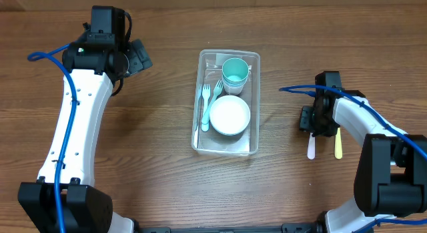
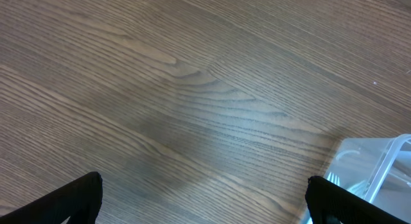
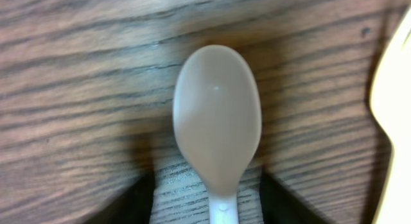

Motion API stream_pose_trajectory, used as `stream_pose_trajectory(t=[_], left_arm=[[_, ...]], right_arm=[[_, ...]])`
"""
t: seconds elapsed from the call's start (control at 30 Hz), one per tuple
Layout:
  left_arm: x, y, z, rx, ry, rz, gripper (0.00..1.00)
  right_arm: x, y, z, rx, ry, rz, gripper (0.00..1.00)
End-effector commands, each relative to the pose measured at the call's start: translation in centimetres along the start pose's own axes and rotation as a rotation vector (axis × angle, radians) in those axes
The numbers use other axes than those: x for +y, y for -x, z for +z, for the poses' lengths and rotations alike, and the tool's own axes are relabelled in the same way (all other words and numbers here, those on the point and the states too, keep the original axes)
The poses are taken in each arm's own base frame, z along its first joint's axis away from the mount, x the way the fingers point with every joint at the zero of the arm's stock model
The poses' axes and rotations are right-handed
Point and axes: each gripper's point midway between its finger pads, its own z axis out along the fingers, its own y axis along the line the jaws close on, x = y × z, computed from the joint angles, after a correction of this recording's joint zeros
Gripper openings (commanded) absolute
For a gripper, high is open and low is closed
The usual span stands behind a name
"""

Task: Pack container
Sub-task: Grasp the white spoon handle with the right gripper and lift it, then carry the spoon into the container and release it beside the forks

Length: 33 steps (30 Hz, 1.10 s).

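Overhead view: a brown wood-grain worktop with a clear rectangular container at its centre, long side running away from the robot. Inside the container, a teal cup stands at the far end and a round white bowl sits near the middle. Two pale forks lie lengthwise along the container's left wall, tines pointing toward the far end.

The left arm reaches up the left side of the worktop, well apart from the container. Its left fingers show in the left wrist view as two dark tips at the bottom corners. They are spread wide with only bare wood between them, and a corner of the container shows at the lower right edge.

The right arm is to the right of the container. A white spoon and a yellow utensil lie side by side on the worktop there, close but not touching.

Right wrist view: the spoon's bowl fills the centre, with the yellow utensil at the right edge. The right fingers appear as blurred dark shapes flanking the spoon's handle. They are set fairly narrow, with a strip of wood visible on each side of the handle, so they are not gripping it.
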Motion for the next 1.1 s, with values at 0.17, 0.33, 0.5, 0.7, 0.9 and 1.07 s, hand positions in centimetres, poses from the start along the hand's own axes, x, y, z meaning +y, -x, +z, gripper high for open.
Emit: stream_pose_trajectory(t=[0.17,0.33,0.5,0.7,0.9,1.07], left_arm=[[-0.1,0.5,-0.5,-0.017,-0.007,-0.014,1.00],[-0.1,0.4,-0.5,-0.017,-0.007,-0.013,1.00],[-0.1,0.4,-0.5,-0.017,-0.007,-0.013,1.00],[-0.1,0.4,-0.5,-0.017,-0.007,-0.013,1.00],[-0.1,0.4,-0.5,-0.017,-0.007,-0.013,1.00],[-0.1,0.4,-0.5,-0.017,-0.007,-0.013,1.00]], right_arm=[[-0.6,-2.1,1.6,0.075,-0.020,-0.009,0.22],[-0.9,-1.9,1.1,0.083,-0.041,-0.010,0.16],[-0.5,-0.1,-1.5,0.071,-0.037,-0.009,0.08],[0.3,2.1,-6.2,0.012,-0.019,-0.015,0.06],[3.6,4.1,-14.1,-0.134,0.037,-0.053,0.07],[9.7,3.3,-19.2,-0.233,0.123,-0.095,0.07]])
